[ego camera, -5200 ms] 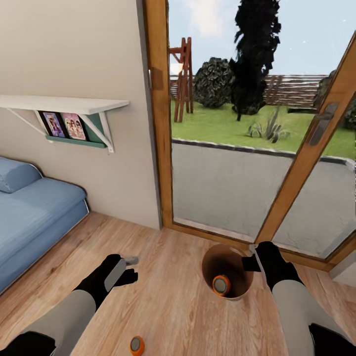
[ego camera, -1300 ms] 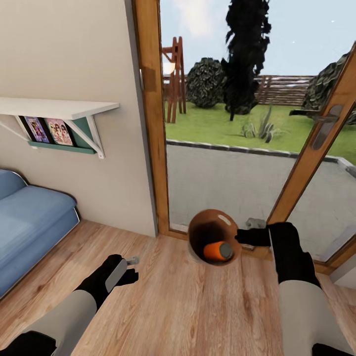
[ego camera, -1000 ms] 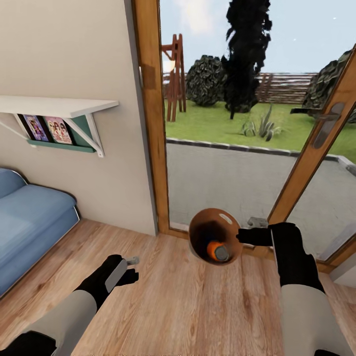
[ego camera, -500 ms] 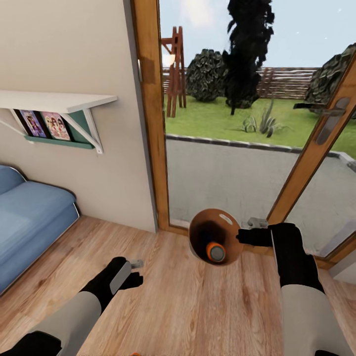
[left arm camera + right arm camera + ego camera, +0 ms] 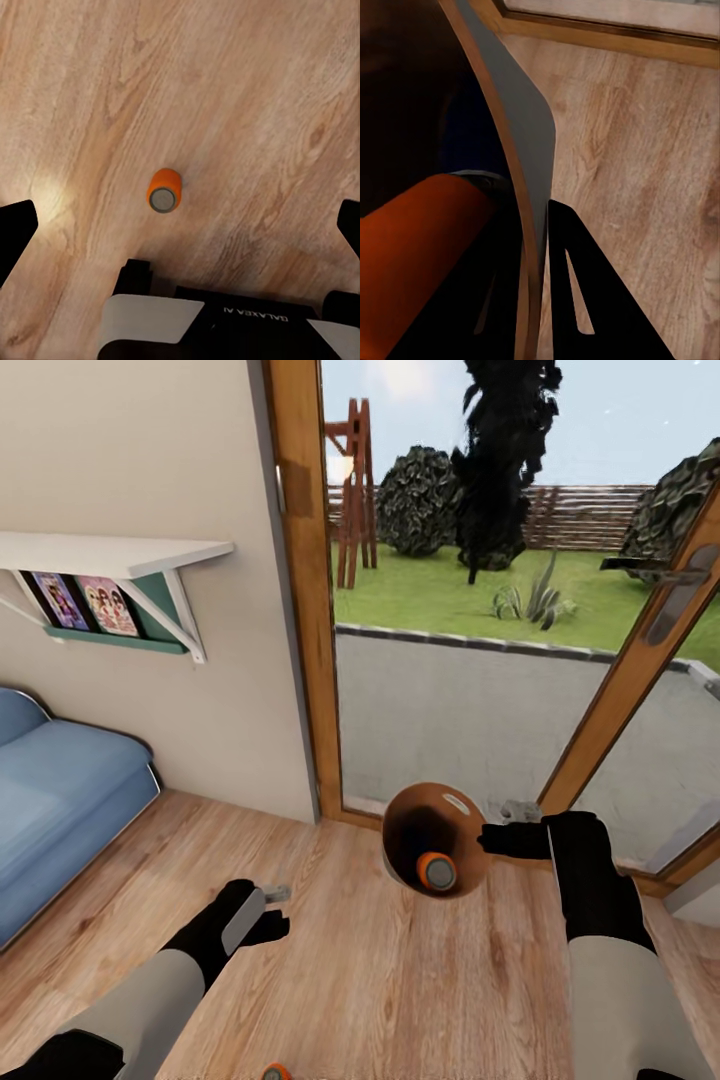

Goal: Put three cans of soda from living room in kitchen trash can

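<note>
My right gripper (image 5: 490, 839) is shut on the rim of the copper-brown tash can (image 5: 432, 822), holding it tilted above the wood floor with its mouth toward me. One orange can of soda (image 5: 436, 871) lies inside it, grey end showing. The right wrist view has the bin's rim (image 5: 507, 142) pinched between the black fingers (image 5: 577, 296), with the orange can (image 5: 420, 251) inside. My left gripper (image 5: 275, 912) hangs open above the floor. Below it a second can of soda (image 5: 163, 190) stands upright, and its orange top (image 5: 275, 1072) pokes in at the head view's lower edge.
A wood-framed glass door (image 5: 305, 590) stands just behind the bin, with a garden beyond. A blue sofa (image 5: 60, 800) sits at the left under a white wall shelf (image 5: 110, 552). Open wood floor (image 5: 400, 980) lies between my arms.
The bin, already off the floor five seconds ago, is still lifted and tilted. In the last second the view tipped down a little.
</note>
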Available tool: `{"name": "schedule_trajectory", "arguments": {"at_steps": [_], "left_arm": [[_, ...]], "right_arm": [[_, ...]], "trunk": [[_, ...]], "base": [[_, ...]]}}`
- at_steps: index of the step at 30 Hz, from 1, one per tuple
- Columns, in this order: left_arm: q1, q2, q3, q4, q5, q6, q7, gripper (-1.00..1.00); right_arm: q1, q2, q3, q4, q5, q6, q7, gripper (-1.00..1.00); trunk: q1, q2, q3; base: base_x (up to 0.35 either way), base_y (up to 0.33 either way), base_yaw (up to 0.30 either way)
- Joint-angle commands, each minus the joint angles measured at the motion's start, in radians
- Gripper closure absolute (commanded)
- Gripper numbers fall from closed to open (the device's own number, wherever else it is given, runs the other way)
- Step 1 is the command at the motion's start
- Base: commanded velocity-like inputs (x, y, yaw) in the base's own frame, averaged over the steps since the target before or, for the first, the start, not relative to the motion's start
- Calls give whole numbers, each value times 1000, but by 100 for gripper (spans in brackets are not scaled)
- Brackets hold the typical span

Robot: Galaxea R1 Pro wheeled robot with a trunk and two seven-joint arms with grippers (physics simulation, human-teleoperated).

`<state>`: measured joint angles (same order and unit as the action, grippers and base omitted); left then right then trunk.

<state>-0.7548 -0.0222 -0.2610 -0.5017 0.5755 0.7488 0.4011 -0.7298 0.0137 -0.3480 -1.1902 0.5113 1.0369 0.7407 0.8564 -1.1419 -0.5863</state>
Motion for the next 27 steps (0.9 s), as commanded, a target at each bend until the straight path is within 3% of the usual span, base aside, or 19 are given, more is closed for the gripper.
{"name": "schedule_trajectory", "arguments": {"at_steps": [1,11,16,27], "left_arm": [[0,0,0,0,0,0,0,-100],[0,2,2,0,1,1,-10,-100],[0,2,2,-1,1,10,-11,-100],[0,1,-2,0,1,13,-11,-100]], "right_arm": [[0,0,0,0,-33,10,4,100],[0,3,3,0,-33,10,3,100],[0,4,3,0,-33,10,4,100],[0,4,3,-2,-33,10,4,100]], "trunk": [[0,0,-1],[38,-70,-49],[38,-70,-57],[80,-147,-108]], "base": [[0,0,0],[0,0,0],[0,0,0],[0,0,0]]}}
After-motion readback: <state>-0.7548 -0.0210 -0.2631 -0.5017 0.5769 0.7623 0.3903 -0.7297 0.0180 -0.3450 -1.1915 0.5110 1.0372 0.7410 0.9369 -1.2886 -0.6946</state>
